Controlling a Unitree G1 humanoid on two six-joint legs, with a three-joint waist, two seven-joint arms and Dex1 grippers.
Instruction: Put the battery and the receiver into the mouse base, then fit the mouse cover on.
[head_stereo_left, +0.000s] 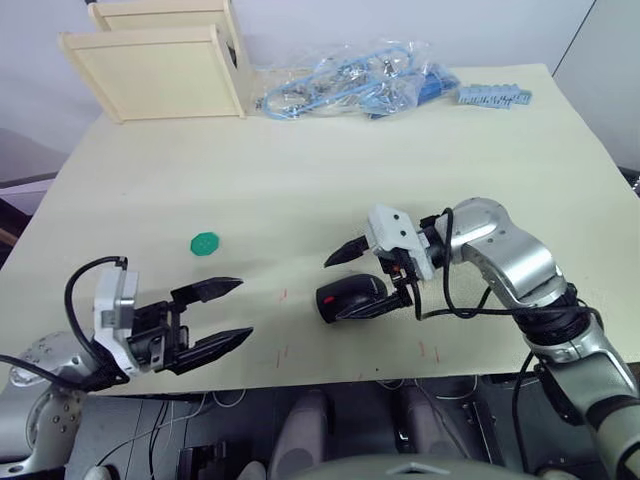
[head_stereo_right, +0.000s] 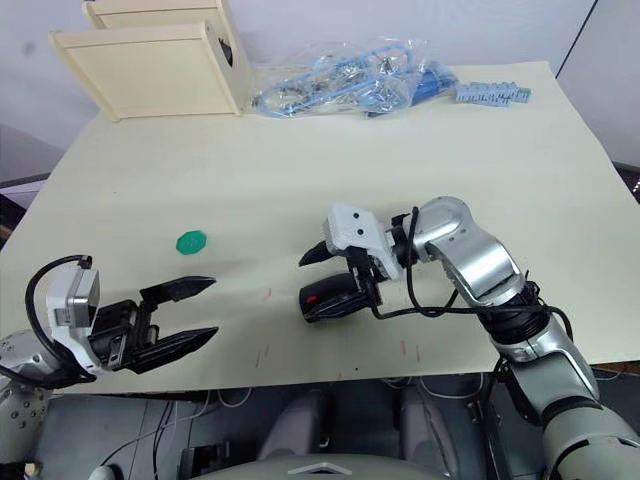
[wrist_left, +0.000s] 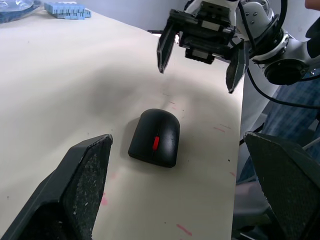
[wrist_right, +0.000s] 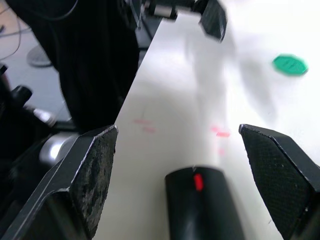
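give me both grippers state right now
left gripper: open, holding nothing.
right gripper: open, above the mouse, holding nothing.

You get even, bright overhead light on the pale table (head_stereo_left: 300, 170); shadows stay soft and faint. The right wrist view blurs toward the upper part, where the green disc (wrist_right: 290, 65) looks smeared.
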